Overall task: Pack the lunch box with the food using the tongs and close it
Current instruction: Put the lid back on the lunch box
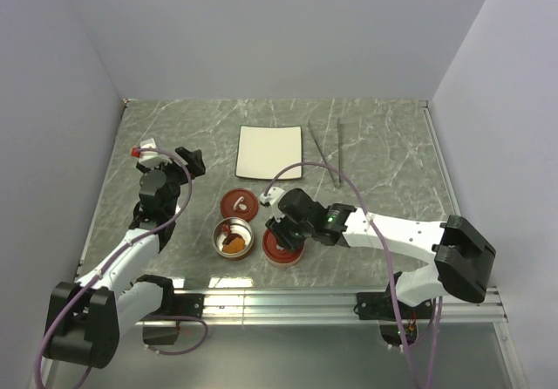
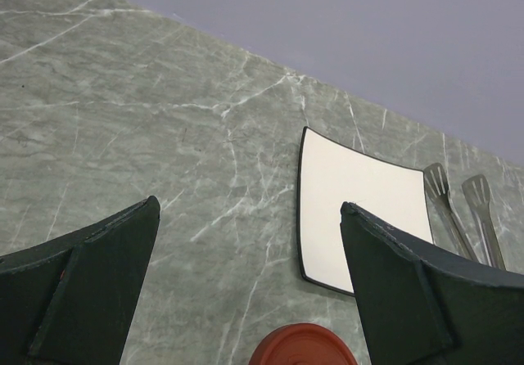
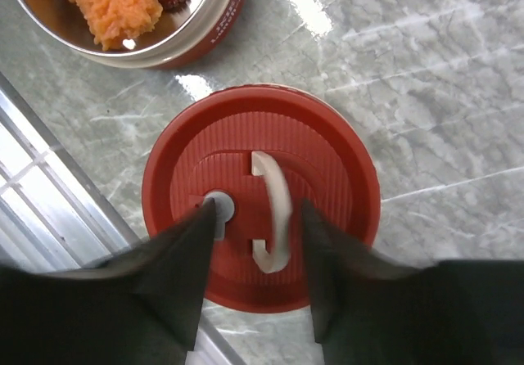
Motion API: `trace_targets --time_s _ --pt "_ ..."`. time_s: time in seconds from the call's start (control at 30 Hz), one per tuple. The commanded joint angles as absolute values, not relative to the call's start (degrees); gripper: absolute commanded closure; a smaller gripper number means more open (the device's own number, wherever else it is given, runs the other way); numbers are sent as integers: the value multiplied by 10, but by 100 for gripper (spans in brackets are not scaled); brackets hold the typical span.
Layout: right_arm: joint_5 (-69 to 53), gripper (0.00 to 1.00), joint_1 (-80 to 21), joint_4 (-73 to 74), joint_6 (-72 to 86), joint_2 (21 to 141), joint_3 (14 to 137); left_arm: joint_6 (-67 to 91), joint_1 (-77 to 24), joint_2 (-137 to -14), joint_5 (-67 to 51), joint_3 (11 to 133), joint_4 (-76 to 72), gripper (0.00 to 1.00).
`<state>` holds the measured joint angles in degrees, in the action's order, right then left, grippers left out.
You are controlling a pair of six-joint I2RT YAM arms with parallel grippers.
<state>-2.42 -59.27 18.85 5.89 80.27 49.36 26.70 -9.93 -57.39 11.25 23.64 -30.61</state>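
While the left arm bends up from its base at the near left and reaches toward the far left of the table [image 1: 384, 158], its gripper [image 1: 190, 159] hangs clear of everything with the jaws spread wide; the wrist view shows this left gripper [image 2: 246, 218] over bare marble. The white plate [image 2: 360, 209] lies beyond it, and the edge of a red lid [image 2: 303, 347] sits just below. The right arm stretches leftward from its base at the near right, elbow low, wrist turned down. The right gripper [image 3: 256, 209] hovers over a second red lid [image 3: 327, 160] near the front edge. Its jaws are parted and stand on either side of the lid's white curved handle [image 3: 274, 209], with a small gap at each side, so nothing is gripped. Just left of that lid is the round steel lunch box [image 3: 188, 33], uncovered, with the food [image 3: 115, 1] inside: an orange lump and a dark red curl. The tongs [image 1: 324, 155] lie untouched on the marble to the right of the plate, well apart from both grippers. Any markings on the arms are too small to read.
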Motion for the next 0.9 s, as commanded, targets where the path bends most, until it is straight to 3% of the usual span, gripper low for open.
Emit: trace_targets --time_s 0.0,0.17,0.37,0.87 --pt "-12 44 -595 196 60 782 488 271 -98 -562 108 236 -327 0" --pt "-12 29 -595 191 55 775 497 271 -98 -562 108 235 -326 1" --pt "-1 27 -596 182 49 748 505 272 -98 -560 109 234 -328 1" --pt "170 19 -574 148 34 637 531 270 -98 -562 105 234 -330 1"
